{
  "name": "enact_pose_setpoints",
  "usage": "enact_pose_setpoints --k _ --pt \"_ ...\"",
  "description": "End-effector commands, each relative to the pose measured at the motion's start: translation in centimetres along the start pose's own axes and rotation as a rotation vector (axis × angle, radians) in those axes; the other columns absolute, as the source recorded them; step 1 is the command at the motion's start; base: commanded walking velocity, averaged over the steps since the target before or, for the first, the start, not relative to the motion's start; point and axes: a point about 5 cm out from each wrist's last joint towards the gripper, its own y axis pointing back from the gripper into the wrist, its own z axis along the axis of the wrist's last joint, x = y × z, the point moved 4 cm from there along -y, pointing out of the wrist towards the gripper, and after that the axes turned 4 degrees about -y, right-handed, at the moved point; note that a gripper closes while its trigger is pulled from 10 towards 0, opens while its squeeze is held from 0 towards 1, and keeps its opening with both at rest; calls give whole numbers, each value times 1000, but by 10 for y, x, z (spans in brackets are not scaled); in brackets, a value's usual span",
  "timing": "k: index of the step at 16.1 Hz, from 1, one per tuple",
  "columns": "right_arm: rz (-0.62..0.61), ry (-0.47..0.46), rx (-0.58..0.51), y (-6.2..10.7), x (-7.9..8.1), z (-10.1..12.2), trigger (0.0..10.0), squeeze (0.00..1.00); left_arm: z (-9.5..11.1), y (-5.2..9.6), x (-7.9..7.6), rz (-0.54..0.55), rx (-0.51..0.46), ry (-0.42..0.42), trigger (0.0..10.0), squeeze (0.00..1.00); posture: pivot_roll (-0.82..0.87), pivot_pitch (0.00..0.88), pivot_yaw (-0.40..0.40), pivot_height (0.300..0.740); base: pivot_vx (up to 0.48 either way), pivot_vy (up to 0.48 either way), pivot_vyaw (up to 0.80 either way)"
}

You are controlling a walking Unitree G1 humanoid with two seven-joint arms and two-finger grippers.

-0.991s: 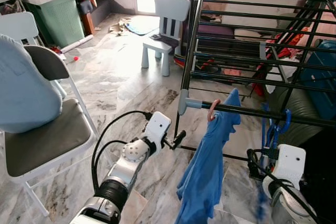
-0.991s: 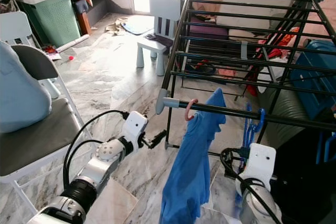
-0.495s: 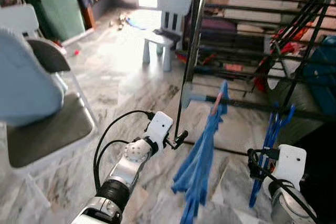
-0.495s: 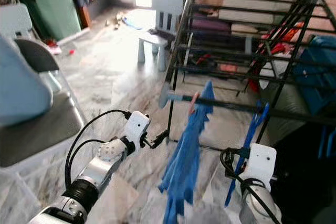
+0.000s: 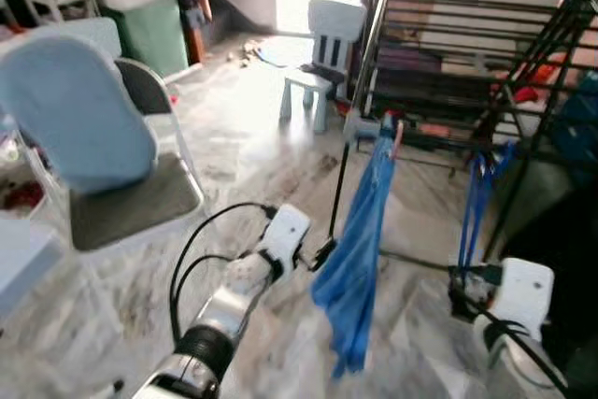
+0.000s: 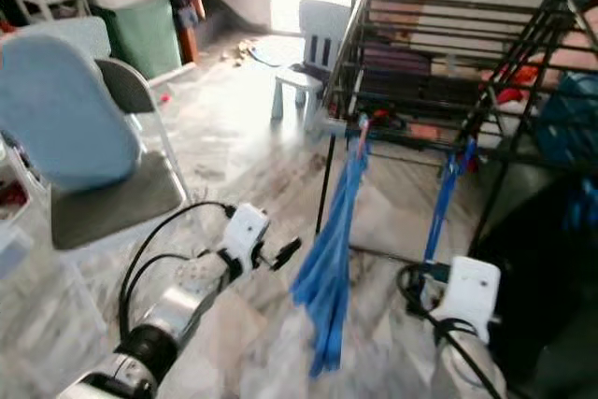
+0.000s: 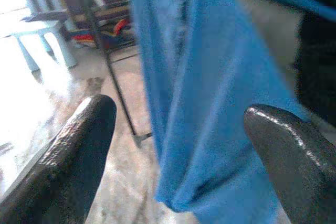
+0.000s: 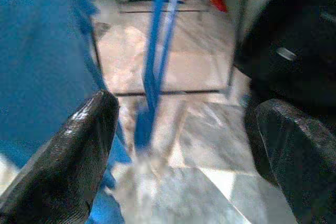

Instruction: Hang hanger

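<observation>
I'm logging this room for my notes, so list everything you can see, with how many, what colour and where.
Drying rack: one, black, ahead on the right.
Shirt: one, blue, hanging from the rack's near rail on a pink-hooked hanger.
Empty hangers: blue, count unclear, hanging from the same rail, right of the shirt.
Small chair: one, pale blue, beside the rack near the bright doorway.
Folding chair: one, grey seat, a light blue cushion leaning against its back, on the left.
Bin: one, green, far left by the wall.
Floor: grey marble tiles.
Left gripper: black fingers open, just left of the shirt.
Right gripper: black fingers open, facing the empty hangers.
</observation>
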Motion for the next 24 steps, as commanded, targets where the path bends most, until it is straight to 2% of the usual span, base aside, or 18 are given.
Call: enact_pose_setpoints --k 1,2,4,9,11,17,24 --pt "9 -15 -9 1 2 3 10000 0 1 0 3 4 2 -16 10000 0 -39 0 -18 740 -345 0 0" --pt "9 -10 -16 -1 4 5 10000 0 2 -1 3 4 2 -18 10000 0 -33 0 -22 740 -345 0 0" --pt "-6 58 -64 -3 9 10 10000 0 5 -1 5 11 -7 -27 10000 0 -23 0 -23 740 -343 0 0" --pt "82 97 -84 -3 27 13 10000 0 4 0 7 23 -6 -26 10000 0 -16 0 -25 740 -343 0 0" --pt "92 60 -101 -4 28 15 10000 0 5 -1 7 21 -9 -29 10000 0 -18 0 -18 740 -336 0 0" --pt "154 40 -112 0 39 14 10000 0 8 -4 3 17 -17 -31 10000 0 -24 0 -19 740 -330 0 0" --pt "204 66 -116 1 48 15 10000 0 6 -4 3 23 -16 -32 10000 0 -16 0 -31 740 -326 0 0"
